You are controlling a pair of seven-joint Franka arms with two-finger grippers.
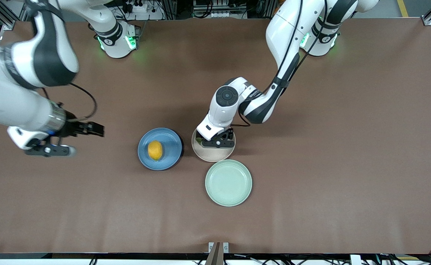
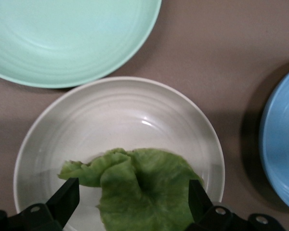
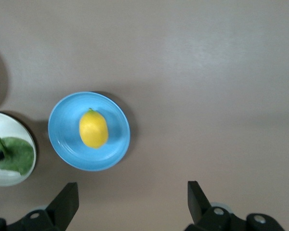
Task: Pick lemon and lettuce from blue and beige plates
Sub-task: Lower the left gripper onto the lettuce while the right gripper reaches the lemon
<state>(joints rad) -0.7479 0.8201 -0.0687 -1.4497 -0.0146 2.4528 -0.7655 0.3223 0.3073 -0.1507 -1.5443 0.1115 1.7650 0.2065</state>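
The lemon [image 1: 155, 150] lies on the blue plate [image 1: 169, 160]. The beige plate [image 1: 212, 156] stands beside it toward the left arm's end, with the lettuce [image 1: 199, 140] on it, mostly hidden under the left hand. My left gripper [image 1: 218, 142] is low over the beige plate and open. In the left wrist view its fingers [image 2: 65, 199] stand on either side of the lettuce [image 2: 144, 187], on the beige plate [image 2: 130, 103]. My right gripper [image 1: 49, 149] is open and empty over bare table toward the right arm's end. The right wrist view shows the lemon [image 3: 93, 129] on the blue plate [image 3: 62, 144].
A pale mint-green plate [image 1: 228, 182] lies nearer the front camera than the beige plate, close to its rim; it also shows in the left wrist view [image 2: 62, 38]. The brown table top [image 1: 329, 147] spreads wide around the three plates.
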